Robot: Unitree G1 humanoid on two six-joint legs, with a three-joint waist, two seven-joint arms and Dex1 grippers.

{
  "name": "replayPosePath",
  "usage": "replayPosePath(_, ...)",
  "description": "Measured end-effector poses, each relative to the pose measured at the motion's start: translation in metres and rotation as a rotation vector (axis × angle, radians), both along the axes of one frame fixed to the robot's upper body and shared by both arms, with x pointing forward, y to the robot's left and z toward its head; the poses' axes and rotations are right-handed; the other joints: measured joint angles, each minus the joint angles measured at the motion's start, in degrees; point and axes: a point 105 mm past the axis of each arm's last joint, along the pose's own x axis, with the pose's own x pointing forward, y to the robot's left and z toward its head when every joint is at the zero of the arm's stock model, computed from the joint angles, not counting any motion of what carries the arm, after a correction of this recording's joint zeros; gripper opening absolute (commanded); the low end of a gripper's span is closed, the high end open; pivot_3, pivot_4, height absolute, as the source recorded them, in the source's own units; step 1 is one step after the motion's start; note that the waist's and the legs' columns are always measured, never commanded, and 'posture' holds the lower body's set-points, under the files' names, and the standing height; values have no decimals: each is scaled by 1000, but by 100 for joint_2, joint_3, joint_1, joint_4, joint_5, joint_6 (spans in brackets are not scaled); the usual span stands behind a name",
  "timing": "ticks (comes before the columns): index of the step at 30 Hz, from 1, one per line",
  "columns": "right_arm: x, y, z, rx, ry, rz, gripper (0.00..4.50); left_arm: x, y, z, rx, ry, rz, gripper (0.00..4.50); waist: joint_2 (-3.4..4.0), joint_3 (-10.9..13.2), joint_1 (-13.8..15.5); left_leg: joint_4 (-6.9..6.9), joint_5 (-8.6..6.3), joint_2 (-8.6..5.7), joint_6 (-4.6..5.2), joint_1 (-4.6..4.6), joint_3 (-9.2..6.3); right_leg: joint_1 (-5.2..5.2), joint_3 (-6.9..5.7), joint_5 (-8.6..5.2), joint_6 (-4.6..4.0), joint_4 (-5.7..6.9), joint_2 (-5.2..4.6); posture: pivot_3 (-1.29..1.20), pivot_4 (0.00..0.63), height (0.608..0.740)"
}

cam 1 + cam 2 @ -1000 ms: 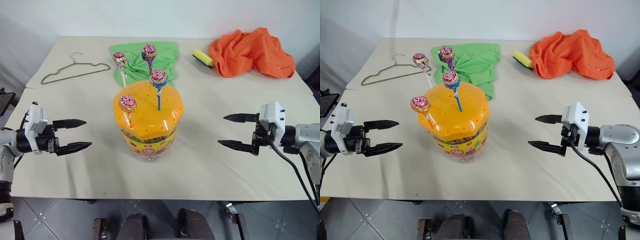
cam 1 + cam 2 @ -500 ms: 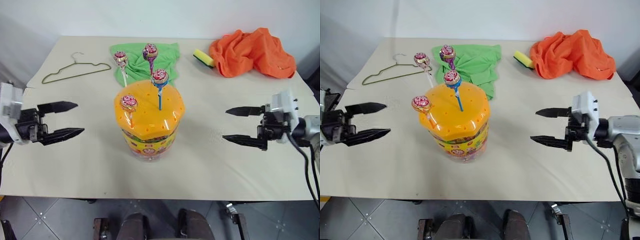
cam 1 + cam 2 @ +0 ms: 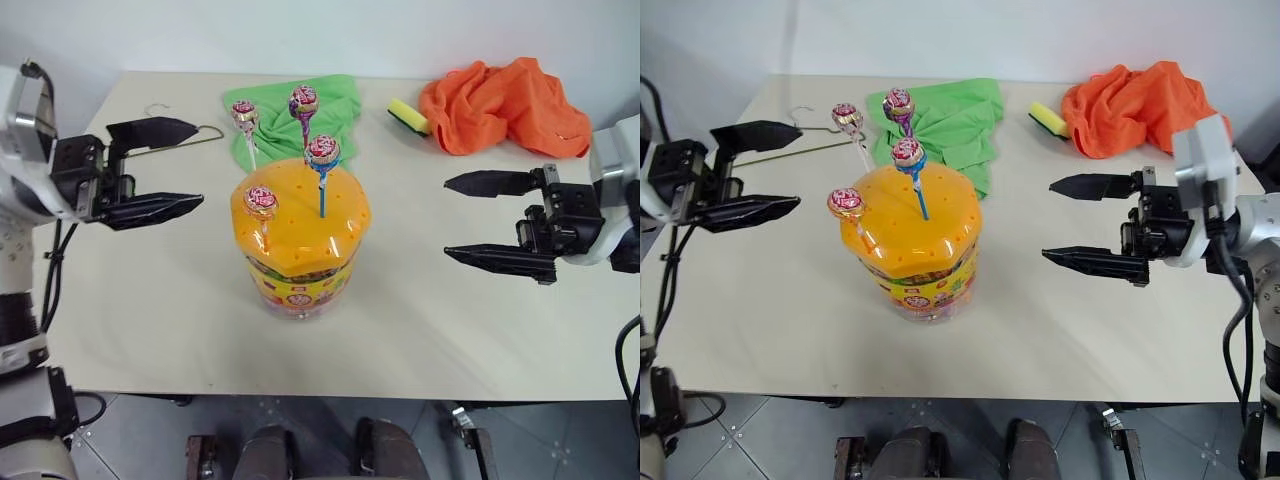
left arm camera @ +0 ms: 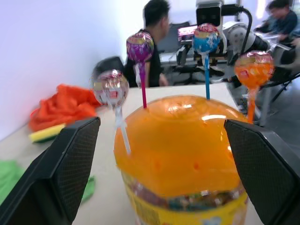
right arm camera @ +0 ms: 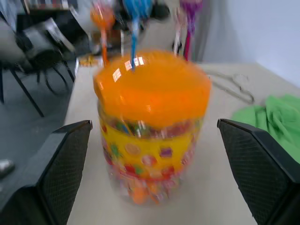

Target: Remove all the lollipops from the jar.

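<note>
The jar (image 3: 298, 270) is a clear tub with a yellow label and a domed orange lid (image 3: 300, 215), standing mid-table. Several lollipops stand upright with their sticks in the lid's holes: an orange one (image 3: 260, 201) at the front left, one on a blue stick (image 3: 321, 150), a purple one (image 3: 303, 100) and one on a white stick (image 3: 243, 114) at the back. My left gripper (image 3: 197, 166) hovers open to the jar's left at lid height, pointing at it. My right gripper (image 3: 447, 218) hovers open to its right, also pointing inward. Nothing is between either pair of fingers.
A green cloth (image 3: 340, 105) lies behind the jar. An orange cloth (image 3: 505, 105) and a yellow sponge (image 3: 407, 115) sit at the back right. A wire hanger (image 3: 820, 147) lies at the back left. People and chairs show beyond the table (image 4: 154, 28).
Both grippers have risen from near the tabletop to lid height and drawn in towards the jar, staying open. The jar and lollipops have not moved.
</note>
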Motion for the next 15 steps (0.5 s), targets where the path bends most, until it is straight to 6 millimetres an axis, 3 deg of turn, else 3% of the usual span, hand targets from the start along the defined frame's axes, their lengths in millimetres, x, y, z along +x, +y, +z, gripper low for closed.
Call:
replayPosePath(8,-15,13,2,69,16,0,4480,31,-14,-10,9,33,-28,4500,-3,1,64,6,-1,-2,2,-3,3,-1,0,0,0,0,0,0,150,740)
replayPosePath(11,-16,13,8,97,-4,-31,4500,41,-21,-11,11,31,-33,3911,-4,1,77,7,-3,-2,5,-5,2,-1,-1,0,0,1,0,0,150,740)
replayPosePath(15,-14,11,5,109,7,-65,4500,47,-31,-8,1,30,-58,2770,-8,1,63,9,-3,-2,6,-7,2,-2,-2,0,0,1,0,0,150,740)
